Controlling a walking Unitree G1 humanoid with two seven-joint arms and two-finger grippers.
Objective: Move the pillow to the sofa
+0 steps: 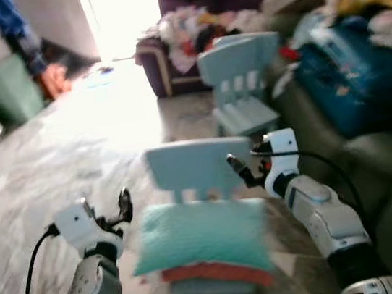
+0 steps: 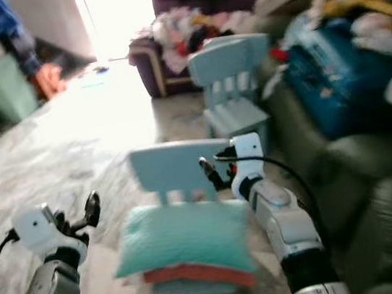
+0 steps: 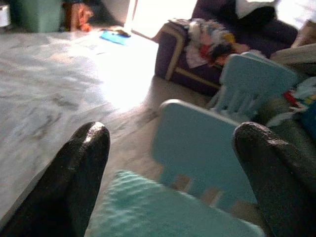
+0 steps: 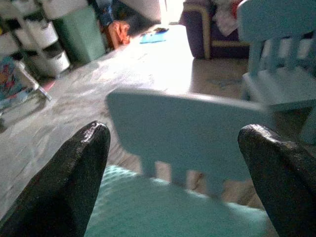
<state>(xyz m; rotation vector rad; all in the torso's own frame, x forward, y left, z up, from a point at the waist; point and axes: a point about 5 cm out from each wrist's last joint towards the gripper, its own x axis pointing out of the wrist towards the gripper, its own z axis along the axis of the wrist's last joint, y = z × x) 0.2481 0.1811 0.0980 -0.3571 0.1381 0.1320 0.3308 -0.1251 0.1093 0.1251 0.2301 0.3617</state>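
**Pillow on the near chair, both pincers spread beside it**

Head views: nearest are the two silver arms. The teal pillow lies on the seat of the near blue chair, on top of a red cushion. The left pincer is raised just off the pillow's left edge, apart from it. The right pincer is by the chair's backrest, above the pillow's right corner. The dark green sofa stands right of the chair, piled with a blue bag. A second blue chair and a purple armchair stand beyond.

Left wrist view: two black fingers spread wide, holding nothing, the pillow between and beyond them.

Right wrist view: fingers likewise wide apart, empty, framing the pillow and backrest; white drawers and a green bin appear across the floor.
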